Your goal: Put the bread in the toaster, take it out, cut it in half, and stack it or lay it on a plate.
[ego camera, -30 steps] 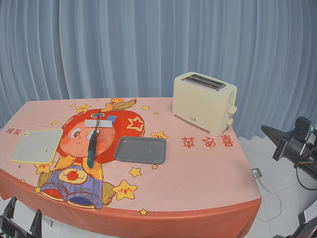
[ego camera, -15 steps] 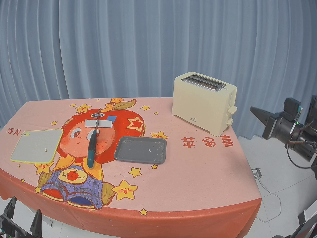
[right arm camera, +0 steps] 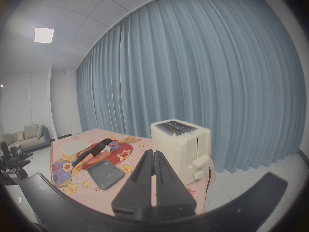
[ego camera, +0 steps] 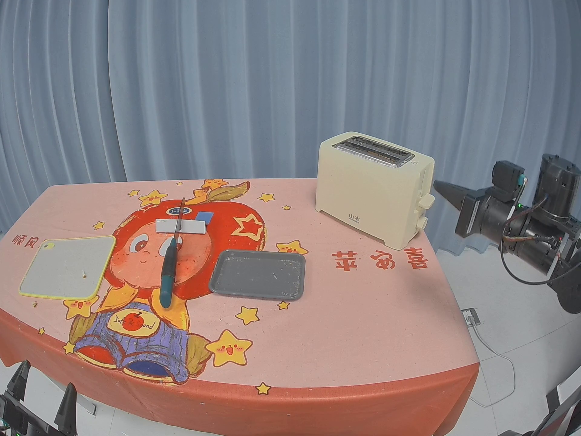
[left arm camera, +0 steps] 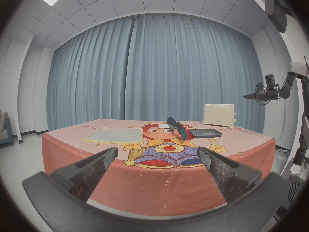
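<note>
Head view: the cream toaster [ego camera: 374,188] stands at the 2 o'clock corner of the table [ego camera: 363,328]. The right gripper [ego camera: 445,189] hangs off the table's edge at the toaster's 3 o'clock, near it but apart, fingers pressed together into one point. A grey plate [ego camera: 258,274] lies mid-table. At its 9 o'clock a teal-handled knife [ego camera: 169,266] rests with its blade across a white block [ego camera: 180,226], and the cutting board [ego camera: 68,267] lies farther out at 9 o'clock. The left gripper [ego camera: 43,389] sits at 7 o'clock, below the front edge.

Left wrist view: the left gripper [left arm camera: 156,152] is spread wide and empty, facing the table.

Right wrist view: the right gripper [right arm camera: 154,153] is closed on nothing, with the toaster [right arm camera: 180,145] just beyond. A brownish patch in one slot may be the bread; it is too dim to be sure.
</note>
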Robot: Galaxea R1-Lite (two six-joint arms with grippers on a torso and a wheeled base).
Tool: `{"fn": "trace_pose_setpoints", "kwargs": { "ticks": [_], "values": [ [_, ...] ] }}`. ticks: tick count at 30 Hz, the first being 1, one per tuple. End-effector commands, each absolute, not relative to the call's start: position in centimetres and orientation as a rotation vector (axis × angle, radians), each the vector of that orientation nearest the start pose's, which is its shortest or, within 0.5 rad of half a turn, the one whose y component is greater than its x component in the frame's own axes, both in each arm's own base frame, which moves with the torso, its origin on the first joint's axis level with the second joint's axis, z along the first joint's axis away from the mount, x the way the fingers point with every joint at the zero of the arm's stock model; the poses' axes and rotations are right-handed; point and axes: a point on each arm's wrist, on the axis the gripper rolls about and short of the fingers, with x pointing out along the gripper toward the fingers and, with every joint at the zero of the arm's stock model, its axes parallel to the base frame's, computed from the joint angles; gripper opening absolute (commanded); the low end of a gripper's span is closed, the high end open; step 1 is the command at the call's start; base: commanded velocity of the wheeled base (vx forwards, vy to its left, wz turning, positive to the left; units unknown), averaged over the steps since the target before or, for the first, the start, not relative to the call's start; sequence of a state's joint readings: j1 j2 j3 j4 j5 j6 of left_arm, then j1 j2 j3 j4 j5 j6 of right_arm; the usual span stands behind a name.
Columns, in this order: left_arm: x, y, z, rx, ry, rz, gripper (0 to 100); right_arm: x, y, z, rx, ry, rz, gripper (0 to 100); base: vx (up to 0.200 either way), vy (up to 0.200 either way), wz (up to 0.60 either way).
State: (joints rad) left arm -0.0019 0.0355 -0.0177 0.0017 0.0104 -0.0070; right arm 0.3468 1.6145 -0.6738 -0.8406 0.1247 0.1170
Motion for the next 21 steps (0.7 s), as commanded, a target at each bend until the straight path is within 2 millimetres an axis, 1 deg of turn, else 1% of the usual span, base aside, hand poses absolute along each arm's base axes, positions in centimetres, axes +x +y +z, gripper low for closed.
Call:
{"fn": "trace_pose_setpoints", "kwargs": {
  "ticks": [1,7,11,21],
  "values": [
    [-2.0,0.0,7.6,-0.007,0.037,0.009,100,25.8,9.6,17.9,0.094,0.181,0.465,0,0.0,0.0,0.0],
    [-2.0,0.0,7.6,-0.007,0.037,0.009,100,26.1,9.6,17.2,0.092,0.202,0.461,0,0.0,0.0,0.0],
    [-2.0,0.0,7.6,-0.007,0.037,0.009,100,26.5,9.8,16.4,0.09,0.233,0.457,0,0.0,0.0,0.0],
    [-2.0,0.0,7.6,-0.007,0.037,0.009,100,28.1,9.4,14.6,0.088,0.287,0.425,0,0.0,0.0,0.0]
  ]
}}
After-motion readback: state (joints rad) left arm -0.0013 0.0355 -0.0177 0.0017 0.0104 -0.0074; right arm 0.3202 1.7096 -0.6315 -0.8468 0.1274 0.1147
